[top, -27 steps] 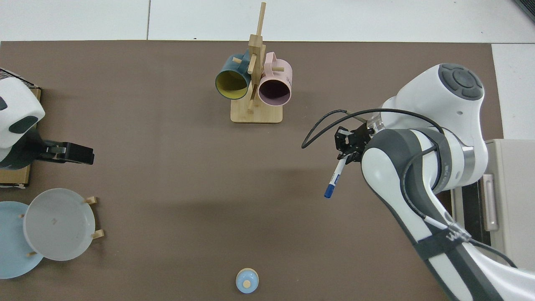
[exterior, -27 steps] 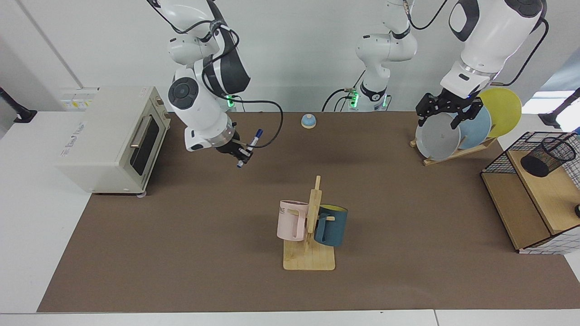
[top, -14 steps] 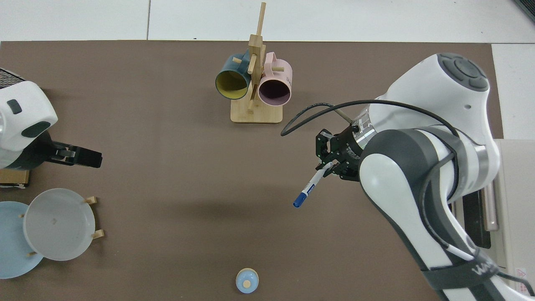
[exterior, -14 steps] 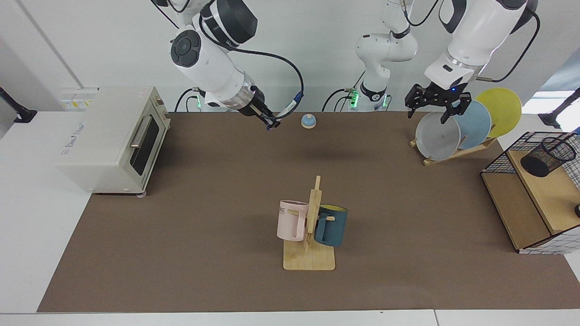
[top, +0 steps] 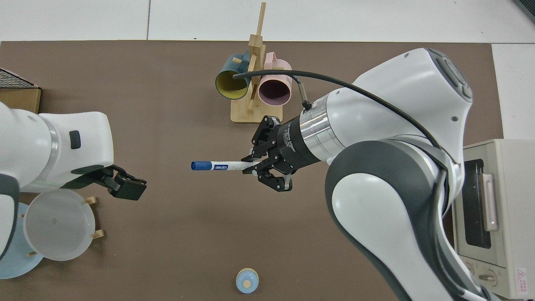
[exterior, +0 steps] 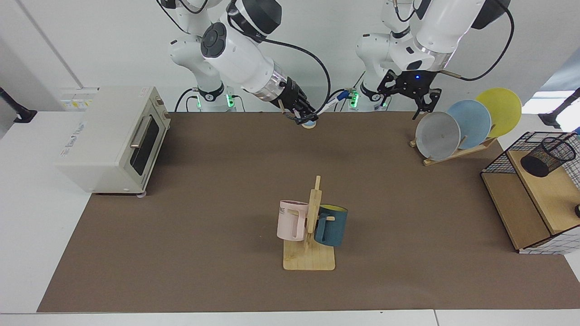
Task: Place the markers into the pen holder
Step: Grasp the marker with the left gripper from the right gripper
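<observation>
My right gripper [exterior: 302,115] is shut on the marker [exterior: 334,101], a white barrel with a blue cap, held in the air over the back middle of the table. In the top view the marker [top: 221,166] lies level, and its cap points away from my right gripper [top: 256,166] toward the left gripper [top: 127,189]. My left gripper [exterior: 408,97] hangs open and empty above the table's back edge, a short way from the marker's cap. The pen holder [exterior: 548,156], a black mesh cup, stands on the wooden shelf at the far right of the facing view.
A toaster oven [exterior: 113,136] sits on one side and a wire-grid shelf frame [exterior: 528,190] on the other. A plate rack [exterior: 457,131] stands by the left arm. A wooden mug stand [exterior: 310,231] holds two mugs mid-table. A small blue knob [top: 247,281] lies near the back edge.
My right arm has lifted the marker from near the oven toward the back middle and turned it level. The left gripper has moved from above the plates toward the marker.
</observation>
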### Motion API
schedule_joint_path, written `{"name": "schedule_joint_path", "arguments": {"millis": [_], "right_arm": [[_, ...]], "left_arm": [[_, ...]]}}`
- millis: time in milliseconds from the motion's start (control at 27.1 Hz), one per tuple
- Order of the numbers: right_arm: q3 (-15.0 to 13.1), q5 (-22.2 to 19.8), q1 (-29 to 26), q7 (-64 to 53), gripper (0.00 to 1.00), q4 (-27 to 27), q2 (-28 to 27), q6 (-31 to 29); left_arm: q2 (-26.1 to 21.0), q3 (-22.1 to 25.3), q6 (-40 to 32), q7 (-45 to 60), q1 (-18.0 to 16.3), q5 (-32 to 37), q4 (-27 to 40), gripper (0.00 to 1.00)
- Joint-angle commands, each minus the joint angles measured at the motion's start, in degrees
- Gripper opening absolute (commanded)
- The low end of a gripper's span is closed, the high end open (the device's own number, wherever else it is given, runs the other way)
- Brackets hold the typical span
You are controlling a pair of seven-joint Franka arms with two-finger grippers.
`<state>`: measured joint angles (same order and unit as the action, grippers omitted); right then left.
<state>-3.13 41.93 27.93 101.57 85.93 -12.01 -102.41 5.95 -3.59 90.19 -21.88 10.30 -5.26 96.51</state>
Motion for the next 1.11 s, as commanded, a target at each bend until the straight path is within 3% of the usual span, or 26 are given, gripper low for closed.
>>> {"name": "schedule_joint_path", "arguments": {"millis": [0, 221, 626, 847, 1068], "right_arm": [[-0.30, 2.90, 0.19, 2.06, 0.00, 2.04, -0.12, -3.14], [-0.30, 2.20, 1.42, 1.53, 0.00, 2.84, -0.03, -4.02], [-0.39, 0.97, 4.24, 1.61, 0.00, 4.59, 0.23, -7.09], [-0.30, 0.97, 4.50, 1.26, 0.00, 5.74, 0.67, -7.98], [-0.38, 0.97, 4.50, 0.74, 0.00, 5.74, 0.76, -7.98]], "left_arm": [[0.55, 0.61, -0.98, -14.47, 0.25, -3.97, -0.71, 1.00], [2.22, -0.01, -2.03, -23.37, 1.65, -3.88, -0.80, 1.00], [2.58, -4.05, 4.20, -43.67, 1.74, -0.81, -0.36, 1.00], [2.58, -8.09, 5.69, -48.15, 1.74, -0.37, 0.51, 1.00], [2.40, -8.45, 8.07, -51.50, 1.83, -0.37, 2.10, 1.00]]}}
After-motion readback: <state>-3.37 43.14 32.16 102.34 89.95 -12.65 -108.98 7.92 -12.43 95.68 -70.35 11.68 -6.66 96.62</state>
